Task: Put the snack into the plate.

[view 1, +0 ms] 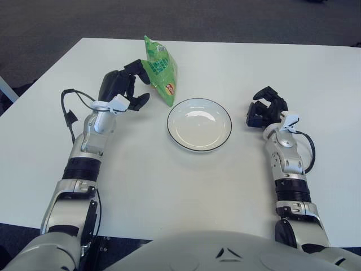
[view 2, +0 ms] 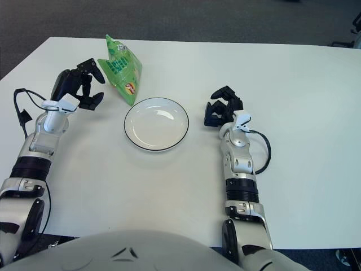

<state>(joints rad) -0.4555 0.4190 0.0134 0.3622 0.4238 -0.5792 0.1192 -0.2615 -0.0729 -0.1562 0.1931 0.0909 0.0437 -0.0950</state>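
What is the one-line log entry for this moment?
left hand: open, beside snack bag | plate: empty | right hand: right of plate

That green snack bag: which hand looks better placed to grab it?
Probably the left hand: open, right beside the snack bag. The right hand shows across the plate.

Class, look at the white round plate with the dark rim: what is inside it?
Nothing lies inside the white round plate with the dark rim; only a light reflection shows. The green snack bag sits beyond it, beside the left hand. The table under the plate is hidden.
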